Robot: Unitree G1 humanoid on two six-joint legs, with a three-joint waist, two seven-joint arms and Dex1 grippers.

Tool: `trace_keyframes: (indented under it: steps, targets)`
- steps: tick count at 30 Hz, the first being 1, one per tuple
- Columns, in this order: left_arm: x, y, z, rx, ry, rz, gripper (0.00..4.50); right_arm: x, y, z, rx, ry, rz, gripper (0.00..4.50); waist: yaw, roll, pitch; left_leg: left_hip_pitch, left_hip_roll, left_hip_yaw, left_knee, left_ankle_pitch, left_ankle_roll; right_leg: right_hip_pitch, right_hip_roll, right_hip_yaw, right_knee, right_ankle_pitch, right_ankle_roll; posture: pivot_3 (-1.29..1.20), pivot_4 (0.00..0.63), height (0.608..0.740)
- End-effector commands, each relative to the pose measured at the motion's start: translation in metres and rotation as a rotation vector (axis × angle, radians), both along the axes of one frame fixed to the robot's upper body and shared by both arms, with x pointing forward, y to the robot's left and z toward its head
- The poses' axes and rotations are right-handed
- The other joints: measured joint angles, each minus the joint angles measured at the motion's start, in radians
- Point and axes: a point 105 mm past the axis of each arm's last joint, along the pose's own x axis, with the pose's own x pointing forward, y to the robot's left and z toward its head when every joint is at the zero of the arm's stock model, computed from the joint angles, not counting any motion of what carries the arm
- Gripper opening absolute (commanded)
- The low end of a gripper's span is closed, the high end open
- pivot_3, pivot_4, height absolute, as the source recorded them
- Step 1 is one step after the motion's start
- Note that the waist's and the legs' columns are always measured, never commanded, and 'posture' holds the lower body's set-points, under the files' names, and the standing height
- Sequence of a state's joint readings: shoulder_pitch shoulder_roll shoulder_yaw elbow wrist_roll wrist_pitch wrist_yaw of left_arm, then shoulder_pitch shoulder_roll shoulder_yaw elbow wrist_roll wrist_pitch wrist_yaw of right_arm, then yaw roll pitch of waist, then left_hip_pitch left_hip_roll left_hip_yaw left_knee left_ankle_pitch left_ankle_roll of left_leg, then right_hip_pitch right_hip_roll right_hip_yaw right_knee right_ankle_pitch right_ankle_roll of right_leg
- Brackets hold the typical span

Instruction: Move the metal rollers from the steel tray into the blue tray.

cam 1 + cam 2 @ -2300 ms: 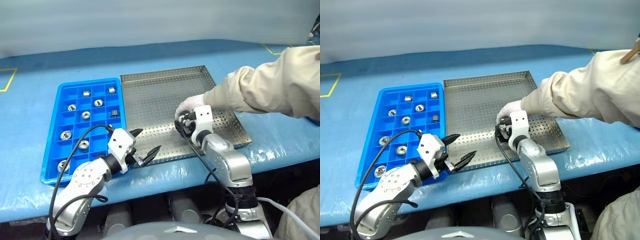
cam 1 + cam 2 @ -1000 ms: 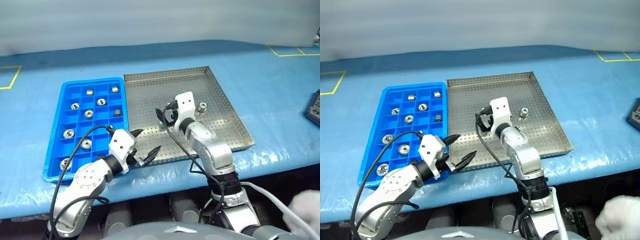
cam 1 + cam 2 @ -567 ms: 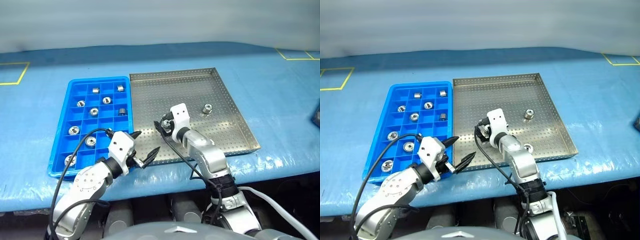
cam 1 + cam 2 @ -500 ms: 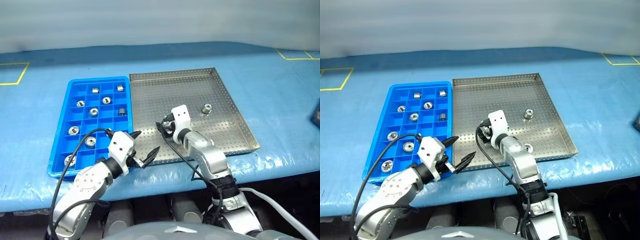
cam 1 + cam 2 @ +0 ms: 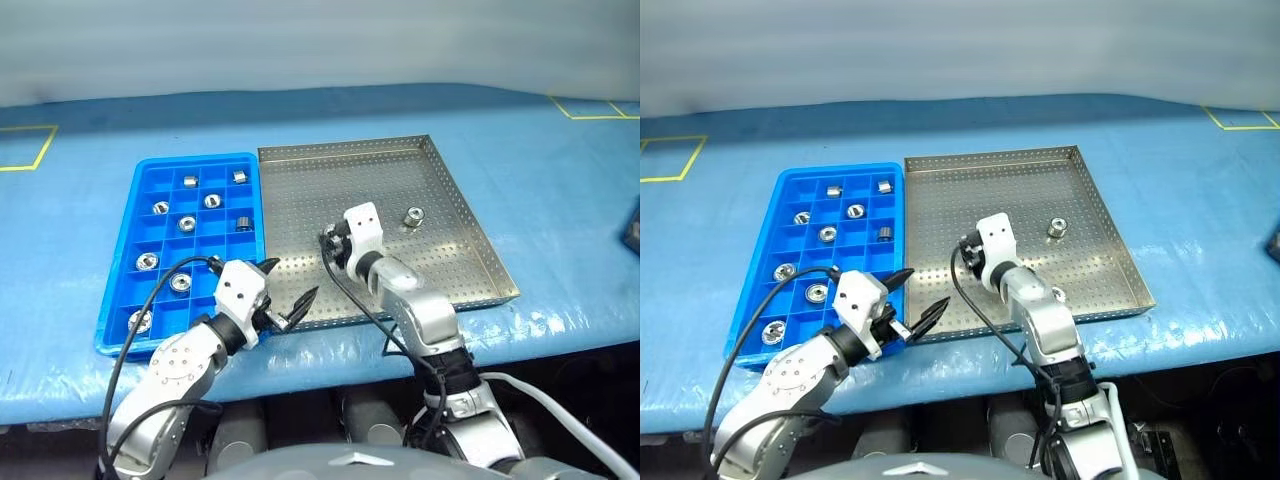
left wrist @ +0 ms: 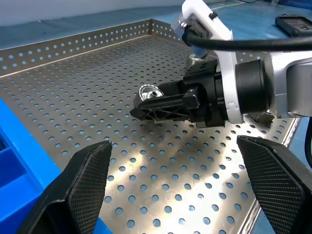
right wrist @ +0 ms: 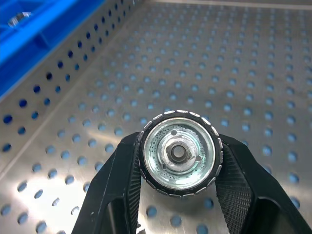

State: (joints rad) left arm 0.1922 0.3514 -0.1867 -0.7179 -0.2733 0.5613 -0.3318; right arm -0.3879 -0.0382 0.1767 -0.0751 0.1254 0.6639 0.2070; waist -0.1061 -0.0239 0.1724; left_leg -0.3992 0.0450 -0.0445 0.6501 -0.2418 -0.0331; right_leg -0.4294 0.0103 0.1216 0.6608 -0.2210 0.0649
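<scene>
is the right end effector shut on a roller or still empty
Shut on a roller: in the right wrist view both black fingers press the sides of a round metal roller, over the steel tray.

I see the table under a blue plastic sheet (image 5: pixel 560 190), wrinkled and glossy along the near edge. Yellow tape marks (image 5: pixel 25 148) sit on it at the far left, and more yellow tape (image 5: pixel 590 108) at the far right. A dark device (image 5: pixel 632 222) lies at the right edge, partly cut off.
</scene>
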Motion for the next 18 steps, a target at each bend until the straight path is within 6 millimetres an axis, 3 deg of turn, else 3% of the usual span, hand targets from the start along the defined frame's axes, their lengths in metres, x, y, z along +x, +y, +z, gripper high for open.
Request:
trace_keyframes:
  steps: [1, 4, 8, 11, 18]
  targets:
    - [0.0, 0.011, 0.021, -0.011, -0.1, 0.086, 4.5, 0.006, 0.025, 0.055, 0.056, -0.164, 0.081, 1.76, 0.003, 0.0, 0.0, 0.0, 0.0, 0.0, 0.0, 0.0, 0.0, 0.0, 0.0, 0.0, 0.0, 0.0, 0.0, 0.09, 0.15, 0.74]
    - [0.001, 0.02, 0.024, -0.016, -0.117, 0.159, 4.5, 0.007, 0.047, 0.072, 0.064, -0.205, 0.166, 1.76, 0.023, 0.0, 0.0, 0.0, 0.0, -0.001, -0.001, 0.0, 0.0, 0.0, 0.0, -0.001, 0.0, 0.0, 0.001, 0.13, 0.15, 0.74]
    - [-0.003, 0.033, 0.024, -0.013, -0.118, 0.244, 4.5, 0.004, 0.078, 0.079, 0.087, -0.207, 0.268, 1.76, 0.052, 0.0, 0.0, 0.0, 0.0, -0.001, -0.003, 0.0, 0.0, 0.0, 0.0, -0.002, 0.0, 0.0, 0.001, 0.2, 0.15, 0.74]
    - [-0.008, 0.043, 0.024, -0.007, -0.12, 0.307, 4.5, -0.001, 0.099, 0.08, 0.099, -0.199, 0.335, 1.76, 0.074, 0.0, 0.0, 0.0, 0.0, -0.002, -0.004, 0.0, 0.0, -0.001, 0.0, -0.002, -0.001, 0.0, 0.0, 0.25, 0.15, 0.74]
    - [-0.018, 0.05, 0.025, 0.0, -0.115, 0.377, 4.5, -0.01, 0.125, 0.068, 0.097, -0.163, 0.436, 1.76, 0.138, 0.0, 0.0, 0.0, 0.0, -0.002, -0.003, 0.0, 0.0, 0.0, -0.001, -0.004, -0.001, -0.003, -0.004, 0.34, 0.15, 0.74]
